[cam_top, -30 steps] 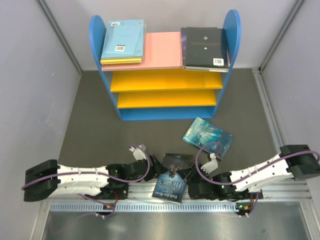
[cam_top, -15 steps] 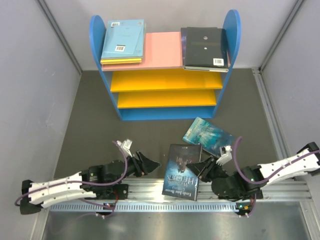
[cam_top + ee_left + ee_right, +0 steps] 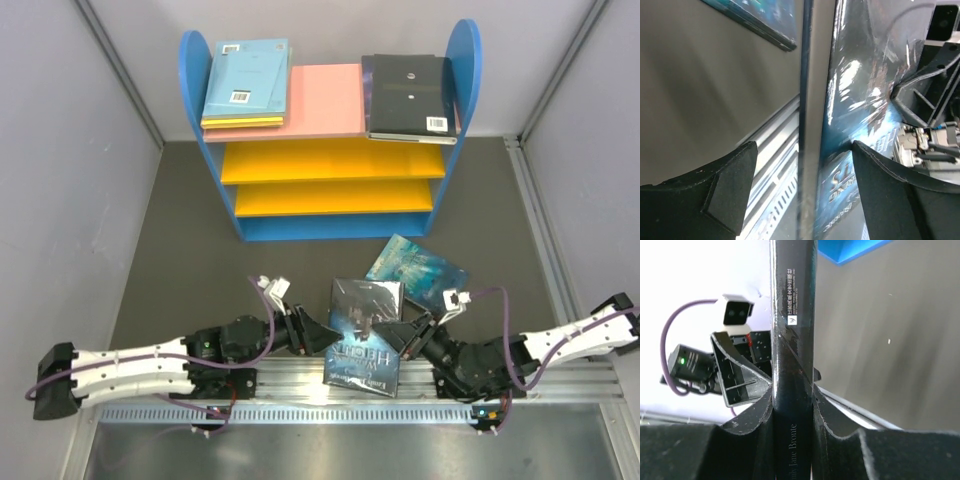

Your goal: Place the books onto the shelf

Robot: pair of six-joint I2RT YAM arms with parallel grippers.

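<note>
At the near edge of the table, just over the aluminium rail, you have the dark book between the two arms, its glossy cover turned up toward the overhead camera; its near end hangs over the rail and its far end over the dark mat. Your right gripper is clamped on the book's right edge; in the right wrist view both fingers press against the book, one on each face, with its spine running straight up between them. Your left gripper sits at the book's left edge with its jaws spread wide; in the left wrist view the book's edge stands between the two fingers, with a clear gap on the back-cover side, and you cannot tell whether the other finger touches the front cover.

Just beyond the dark book's far right corner the teal book lies flat on the mat, turned at an angle; whether the two touch is not clear. Farther back the shelf stands against the rear wall; on its pink top board a light blue book lies on a yellow book at the left end, and a black book lies at the right end
</note>
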